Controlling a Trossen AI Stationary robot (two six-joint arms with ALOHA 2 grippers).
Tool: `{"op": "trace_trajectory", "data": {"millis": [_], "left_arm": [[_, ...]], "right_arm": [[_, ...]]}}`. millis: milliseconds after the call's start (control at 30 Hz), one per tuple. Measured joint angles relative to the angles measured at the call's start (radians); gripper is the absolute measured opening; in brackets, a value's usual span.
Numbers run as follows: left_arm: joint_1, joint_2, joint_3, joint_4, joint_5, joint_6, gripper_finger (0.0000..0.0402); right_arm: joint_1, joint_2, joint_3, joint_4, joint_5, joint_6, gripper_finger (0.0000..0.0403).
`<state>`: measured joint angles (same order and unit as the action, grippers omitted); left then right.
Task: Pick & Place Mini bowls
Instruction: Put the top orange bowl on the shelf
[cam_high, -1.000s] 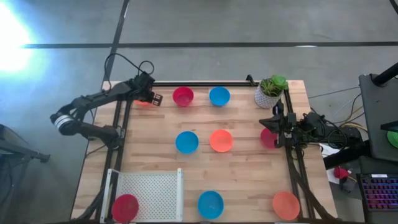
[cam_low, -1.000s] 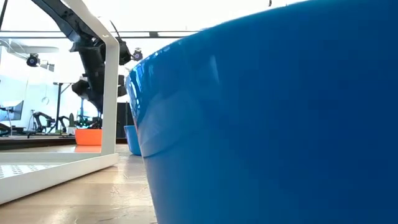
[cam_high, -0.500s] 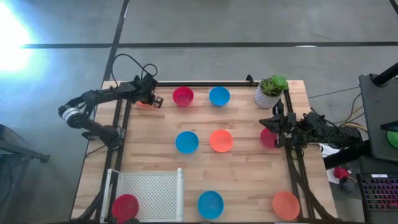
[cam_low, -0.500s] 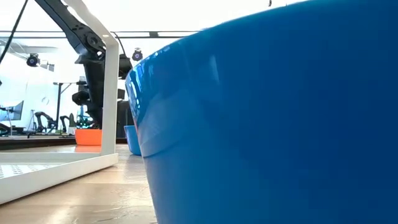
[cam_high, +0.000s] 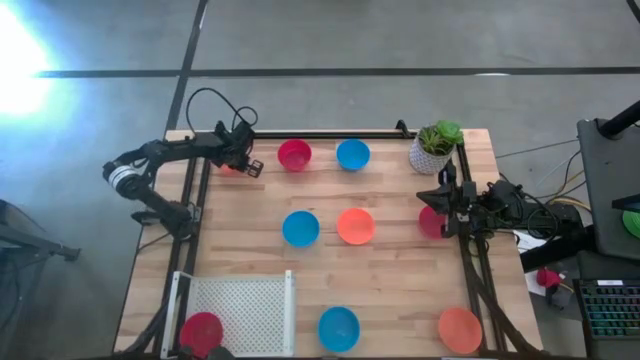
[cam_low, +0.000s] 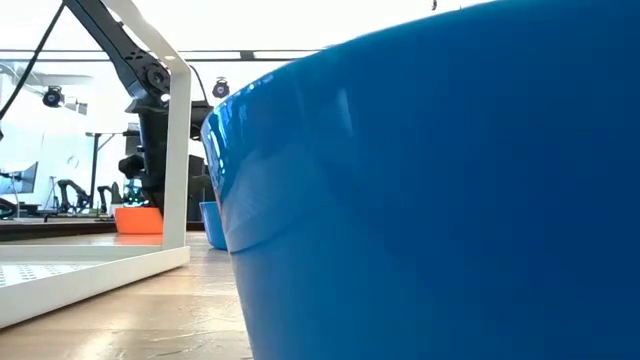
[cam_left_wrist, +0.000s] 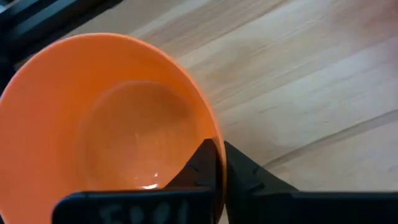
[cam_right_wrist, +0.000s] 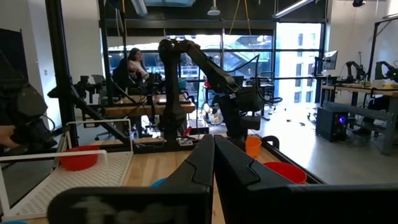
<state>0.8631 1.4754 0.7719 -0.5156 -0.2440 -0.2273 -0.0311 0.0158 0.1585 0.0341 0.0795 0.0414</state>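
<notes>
Over in the far left corner of the table (cam_high: 390, 270), the left gripper (cam_left_wrist: 221, 163) has its fingers pinched on the rim of an orange mini bowl (cam_left_wrist: 93, 118) (wall caught between them). The right gripper (cam_right_wrist: 213, 149) waits by the potted plant (cam_high: 434, 146), fingers pressed together, above a red bowl (cam_high: 431, 222). Other mini bowls lie scattered across the table.

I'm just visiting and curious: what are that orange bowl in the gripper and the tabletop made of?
The orange bowl looks like smooth, glossy plastic: one solid colour, a thin rim and soft light reflections inside. The left gripper is pinching its rim. The tabletop looks like light wood in joined planks, with visible grain and seams and a matte finish; whether it is solid or veneer, I cannot tell.
</notes>
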Motion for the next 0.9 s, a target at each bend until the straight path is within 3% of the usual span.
{"op": "trace_trajectory", "data": {"millis": [267,500,900], "left_arm": [[-0.002,-0.041,0.005,-0.031,0.001,0.036,0.0002],[-0.043,-0.158,0.053,-0.255,-0.003,0.052,0.0001],[-0.312,-0.426,0.154,-0.580,0.028,0.007,0.0000]], "right_arm": [[0.000,0.000,0.000,0.000,0.000,-0.001,0.0008],[0.000,0.000,0.000,-0.033,0.000,-0.001,0.0008],[0.000,0.000,0.000,-0.062,0.000,-0.001,0.0008]]}}
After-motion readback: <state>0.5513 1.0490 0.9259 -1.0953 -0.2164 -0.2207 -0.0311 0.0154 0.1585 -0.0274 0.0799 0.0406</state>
